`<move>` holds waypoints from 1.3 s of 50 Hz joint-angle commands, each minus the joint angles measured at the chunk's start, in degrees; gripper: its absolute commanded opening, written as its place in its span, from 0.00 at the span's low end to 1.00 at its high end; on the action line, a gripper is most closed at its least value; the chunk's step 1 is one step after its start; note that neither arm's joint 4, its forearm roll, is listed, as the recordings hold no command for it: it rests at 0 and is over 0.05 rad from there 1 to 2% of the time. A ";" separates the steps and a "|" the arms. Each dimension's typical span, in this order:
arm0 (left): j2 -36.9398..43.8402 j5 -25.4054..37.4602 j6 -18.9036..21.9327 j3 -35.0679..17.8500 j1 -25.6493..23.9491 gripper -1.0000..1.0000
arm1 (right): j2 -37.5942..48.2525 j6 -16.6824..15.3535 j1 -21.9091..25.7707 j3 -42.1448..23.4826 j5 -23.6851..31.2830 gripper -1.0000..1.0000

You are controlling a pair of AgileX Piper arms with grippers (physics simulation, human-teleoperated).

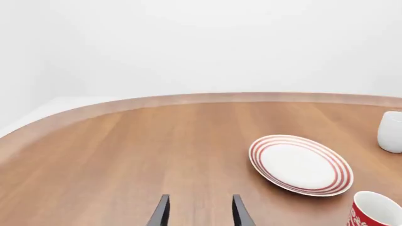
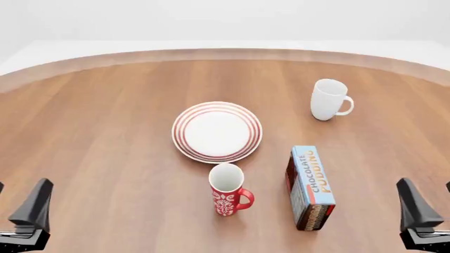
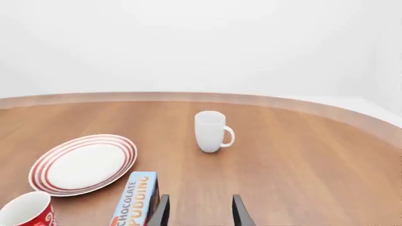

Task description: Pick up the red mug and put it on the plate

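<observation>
Mug, the red one, stands upright near the middle of the worktop's near edge, just on the near side of the plate and close to its rim without touching, as far as I can tell. Its handle points toward the right edge, where a pudding box lies close alongside (the awkward bit for me). My left end effector sits at the near-left corner, my right end effector at the near-right; both have their fingers apart and hold nothing. The mug is about midway between them, perhaps slightly nearer the right. I'd judge the left arm has the cleaner line, with bare worktop all the way, while the right must pass the box and the handle. A white mug stands toward the far right, well clear.
</observation>
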 commanded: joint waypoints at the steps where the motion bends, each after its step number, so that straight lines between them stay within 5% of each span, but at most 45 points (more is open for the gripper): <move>1: 0.00 0.00 0.00 0.00 0.00 1.00 | 2.15 -0.01 -0.21 -0.29 -1.24 1.00; 15: 0.00 0.00 0.00 0.00 0.00 1.00 | 2.51 -1.90 0.96 -1.67 -0.43 1.00; 18: 0.00 0.00 0.00 0.00 0.00 1.00 | 1.91 1.95 -0.40 -2.88 0.57 1.00; 24: 0.00 0.00 0.00 0.00 0.00 1.00 | 4.96 0.63 1.34 -6.07 1.04 1.00; 42: 0.00 0.00 0.00 0.00 0.00 1.00 | 17.41 -3.14 11.05 -19.51 4.36 1.00; 50: 0.00 0.00 0.00 0.00 0.00 1.00 | 24.87 -6.24 18.44 -28.85 10.41 1.00; 51: 0.00 0.00 0.00 0.00 0.00 1.00 | 31.96 -7.35 24.34 -37.51 17.36 1.00; 52: 0.00 0.00 0.00 0.00 0.00 1.00 | 32.69 -7.42 24.77 -38.53 17.94 1.00; 65: 0.00 0.00 0.00 0.00 0.00 1.00 | 38.08 -7.13 28.31 -42.83 19.82 1.00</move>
